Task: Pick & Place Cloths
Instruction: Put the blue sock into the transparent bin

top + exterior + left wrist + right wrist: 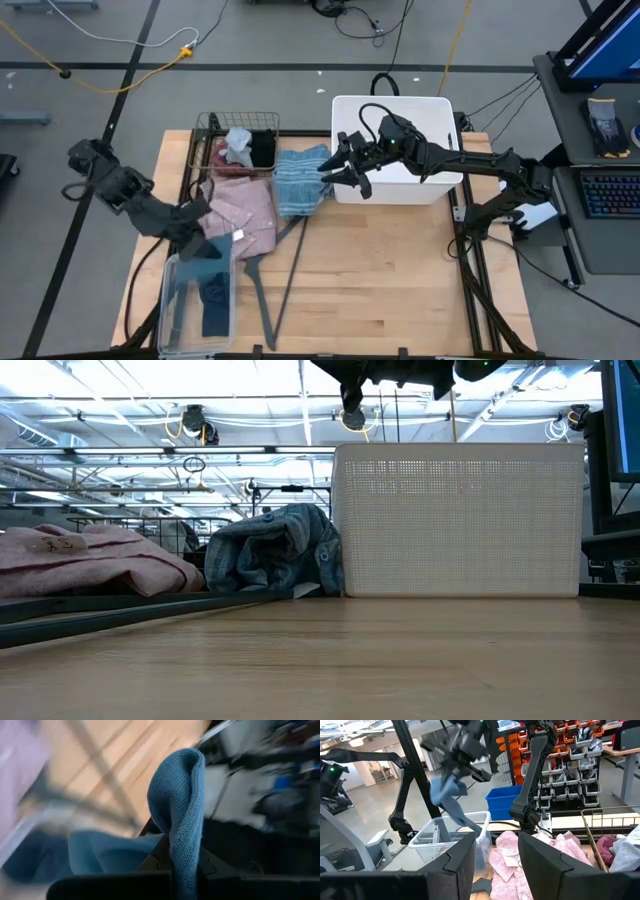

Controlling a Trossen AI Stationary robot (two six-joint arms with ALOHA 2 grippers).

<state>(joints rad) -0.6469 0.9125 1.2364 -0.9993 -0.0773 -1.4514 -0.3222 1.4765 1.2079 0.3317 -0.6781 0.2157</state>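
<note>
My left gripper (pixel 205 243) is shut on a teal knit cloth (pixel 182 805) above the clear plastic bin (pixel 170 310) at the table's near left. The right wrist view shows that cloth (pixel 447 795) hanging over the bin (pixel 437 837). A dark navy piece (pixel 215 300) lies inside the bin. The pink checked shirt (pixel 248 212) and the blue striped towel (pixel 300 180) lie on the table; the towel leans against the white basket (pixel 460 520). My right gripper (pixel 345 168) is open, raised above the towel at the basket's left wall. My left gripper pinches the teal knit cloth between its two fingers at a fold (pixel 184 851), and a loop of the cloth (pixel 180 775) stands up past the fingertips. The cloth is lifted clear of the table, with its long end (pixel 465 820) hanging slack toward the bin's opening.
A wire basket (pixel 212 122) at the far left holds maroon, black and pale pieces. A grey clothes hanger (pixel 262 285) lies on the wood beside the bin. Bare wood (pixel 390 280) spreads over the table's near right.
</note>
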